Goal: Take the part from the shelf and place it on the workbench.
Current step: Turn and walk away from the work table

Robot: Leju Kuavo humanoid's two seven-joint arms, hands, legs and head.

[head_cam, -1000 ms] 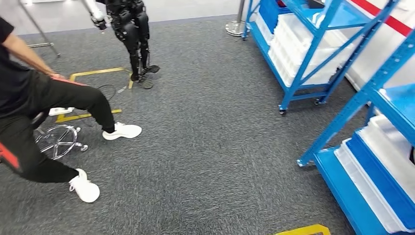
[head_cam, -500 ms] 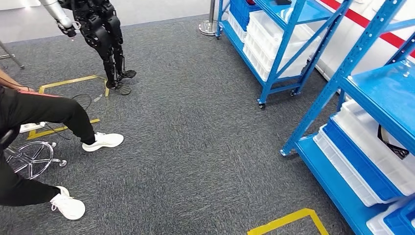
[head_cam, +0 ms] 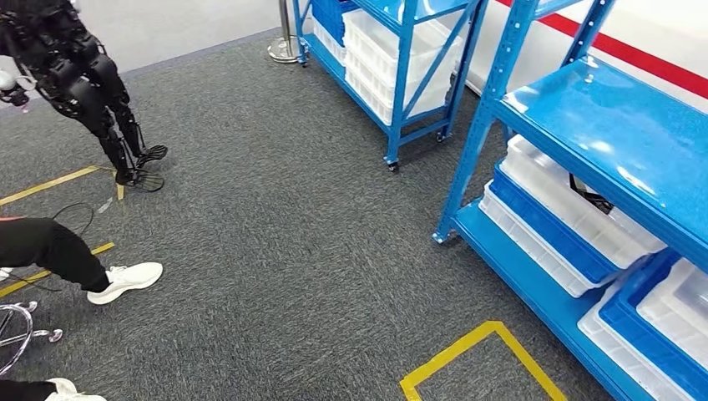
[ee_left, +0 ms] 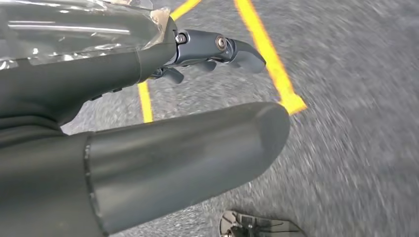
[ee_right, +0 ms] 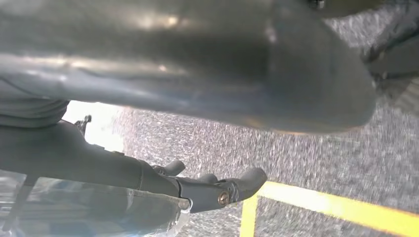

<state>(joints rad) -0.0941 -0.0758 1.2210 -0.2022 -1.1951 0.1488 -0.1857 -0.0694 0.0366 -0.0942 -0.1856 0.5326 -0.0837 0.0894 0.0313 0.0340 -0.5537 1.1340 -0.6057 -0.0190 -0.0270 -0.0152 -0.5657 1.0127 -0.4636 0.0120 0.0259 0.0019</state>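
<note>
At two o'clock in the head view stands the near blue shelf, white bins beneath its top deck; which holds the part I cannot tell. Judging by this, the approach is underway; next, square up and reach. Left robot hand and right robot hand hang holding nothing, fingers loosely apart. No legible writing.
</note>
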